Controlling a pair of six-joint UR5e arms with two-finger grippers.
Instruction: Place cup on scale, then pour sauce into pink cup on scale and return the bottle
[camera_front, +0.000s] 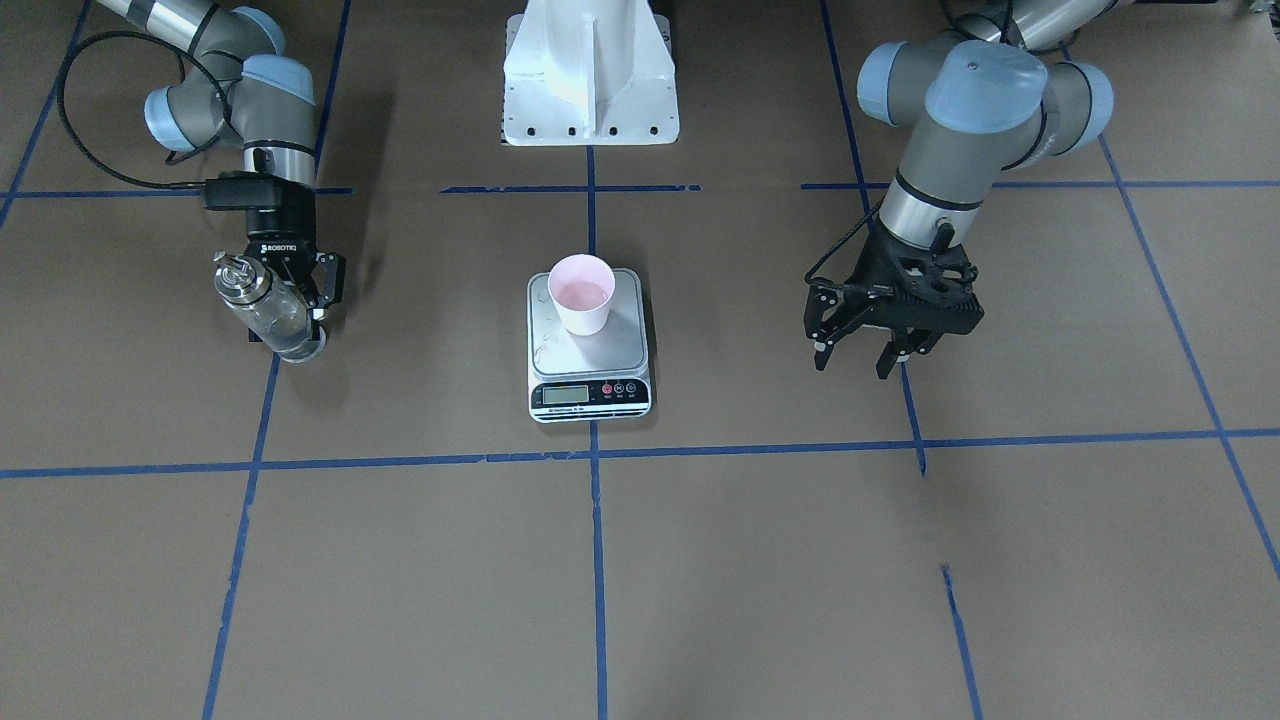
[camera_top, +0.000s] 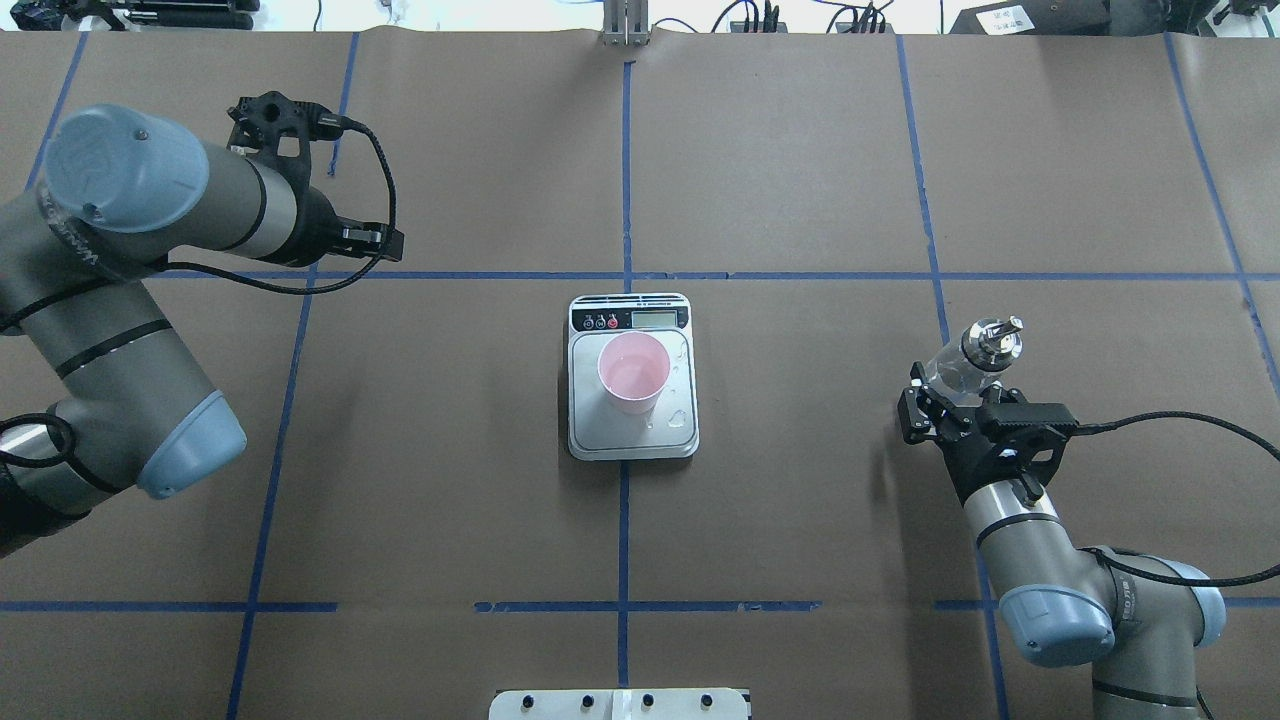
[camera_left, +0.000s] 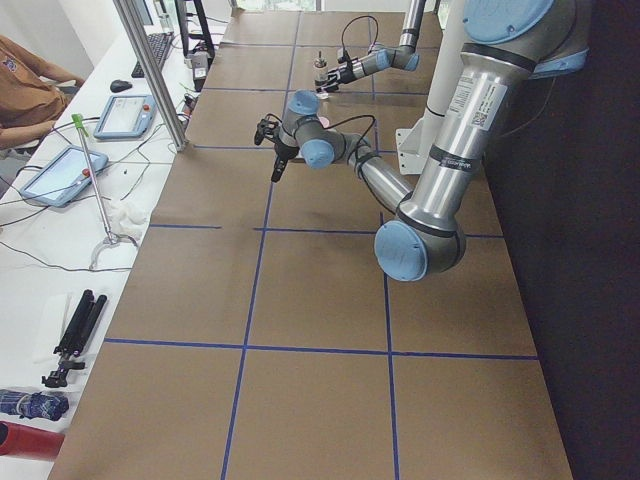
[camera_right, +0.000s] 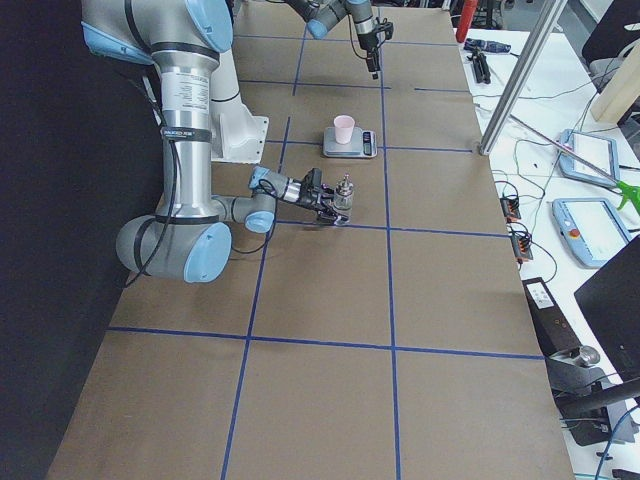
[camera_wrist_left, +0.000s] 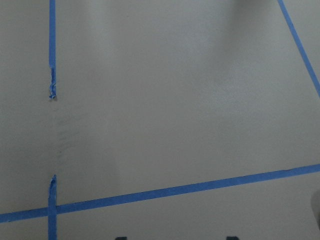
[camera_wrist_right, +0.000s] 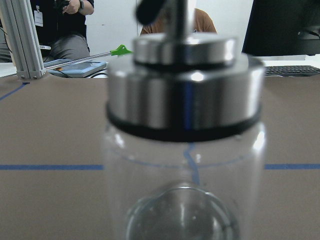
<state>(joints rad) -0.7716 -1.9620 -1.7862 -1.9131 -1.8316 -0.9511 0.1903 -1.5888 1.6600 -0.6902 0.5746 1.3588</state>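
Exterior front-facing view: at frame left the right tool is clamped on the bottle, the left tool at right hangs with fingers apart, and the cup stands on the scale at centre.

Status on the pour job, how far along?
Done: cup sits on the scale, with what looks like liquid inside and droplets on the platform. In hand: right gripper grips the bottle, upright, off to the side. Remaining: release it; left gripper is open and empty.
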